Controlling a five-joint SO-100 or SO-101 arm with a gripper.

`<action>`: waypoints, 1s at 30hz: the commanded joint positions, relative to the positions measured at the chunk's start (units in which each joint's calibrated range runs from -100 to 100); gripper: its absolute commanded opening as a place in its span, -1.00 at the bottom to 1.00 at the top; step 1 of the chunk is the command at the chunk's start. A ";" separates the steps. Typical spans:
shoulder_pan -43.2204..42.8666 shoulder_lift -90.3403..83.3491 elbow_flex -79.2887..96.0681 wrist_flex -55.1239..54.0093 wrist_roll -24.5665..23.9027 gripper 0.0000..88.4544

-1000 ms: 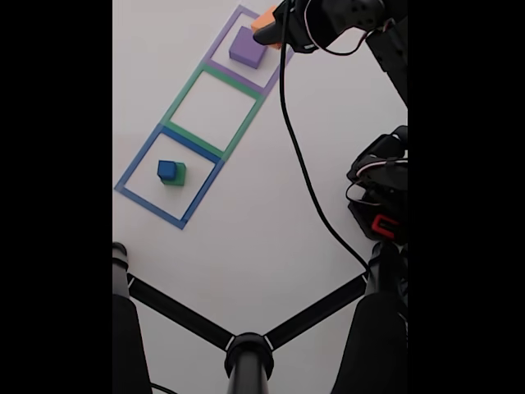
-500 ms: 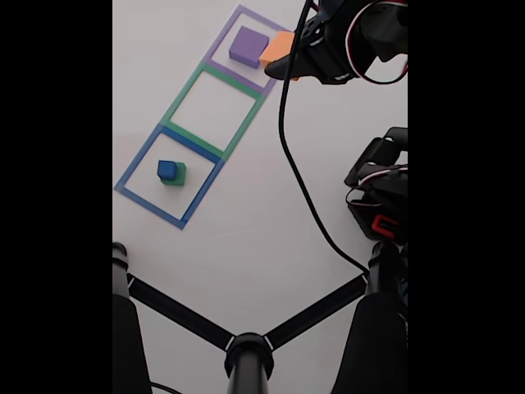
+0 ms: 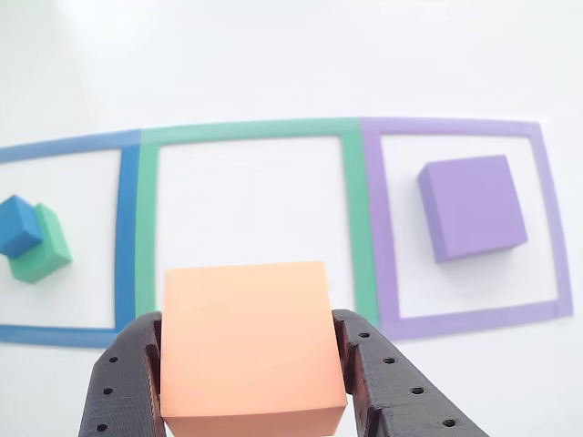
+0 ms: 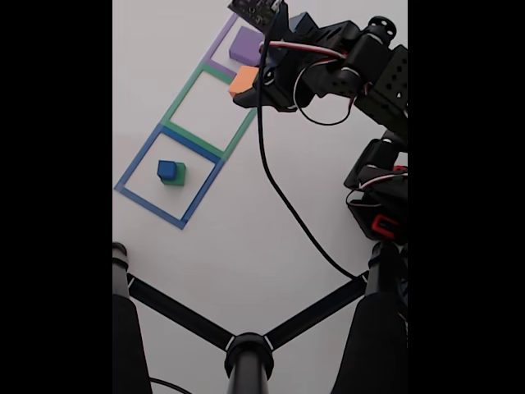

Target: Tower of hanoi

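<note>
My gripper [image 3: 248, 387] [image 4: 244, 87] is shut on the orange block [image 3: 246, 350] [image 4: 244, 80] and holds it above the near edge of the green tape square [image 3: 355, 218] [image 4: 176, 103]. The purple block [image 3: 472, 207] [image 4: 246, 44] lies flat inside the purple tape square [image 3: 547, 200] [image 4: 215, 49]. Inside the blue tape square [image 3: 127, 237] [image 4: 139, 160], the small blue cube [image 3: 18, 225] [image 4: 167, 170] sits on the green block [image 3: 44, 248] [image 4: 176, 176].
The white table [image 4: 246, 213] spreads around the tape squares. A black cable [image 4: 275, 189] hangs from the arm across the table. Black stand legs [image 4: 246, 345] cross the bottom of the fixed view, and the arm's base [image 4: 381, 197] stands at the right.
The gripper has carried the orange block from beside the purple block down and left to the edge of the green tape square. The other blocks have not moved.
</note>
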State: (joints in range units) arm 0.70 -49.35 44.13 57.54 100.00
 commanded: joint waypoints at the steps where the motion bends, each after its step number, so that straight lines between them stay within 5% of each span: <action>1: -1.27 -1.78 13.80 -19.87 0.00 -0.83; 16: -3.25 20.02 41.06 -78.47 0.00 -0.83; 30: -2.11 50.87 36.16 -107.12 0.00 -0.81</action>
State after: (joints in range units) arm -2.17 -3.17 83.81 -43.42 100.00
